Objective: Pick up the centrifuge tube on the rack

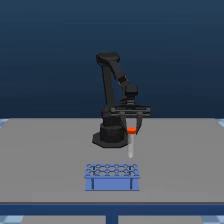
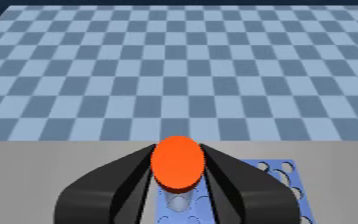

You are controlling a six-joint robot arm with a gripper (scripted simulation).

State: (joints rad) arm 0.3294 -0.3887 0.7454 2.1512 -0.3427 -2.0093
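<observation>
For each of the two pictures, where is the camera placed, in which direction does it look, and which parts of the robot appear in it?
Exterior view: off the arm, facing the whole black arm across the grey table; the gripper holds the centrifuge tube above the rack.
Wrist view: on the wrist, looking along the gripper; only its black fingers show, clamping the tube's orange cap, rack beneath.
Shared: gripper, tube, rack, table.

The gripper (image 1: 131, 125) is gripping the centrifuge tube (image 1: 131, 142) by its orange cap, hanging it upright above the rack (image 1: 112, 177), which is sitting nearer on the grey table (image 1: 45, 160).
</observation>
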